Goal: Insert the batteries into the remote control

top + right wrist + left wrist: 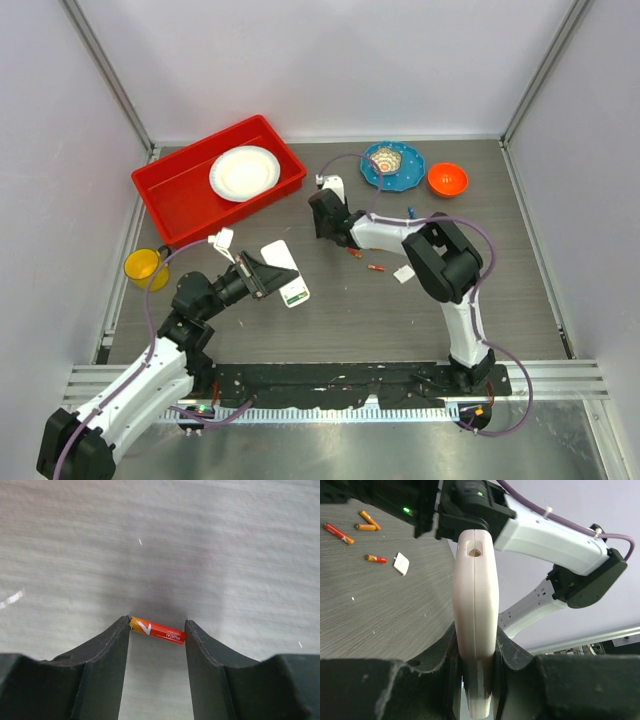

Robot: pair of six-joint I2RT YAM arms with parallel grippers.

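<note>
I judge the step in hand to be carrying one cell to the handset. The left gripper is clamped on the remote control, holding it broad face up above the counter. The right gripper, just past the remote control's far end, pinches a red-orange battery by its two ends (an awkward hold for seating). Loose batteries and a small white piece lie beyond the remote control. The next move likely calls for presenting the bay, unseen here, and lining the battery up with it.
</note>
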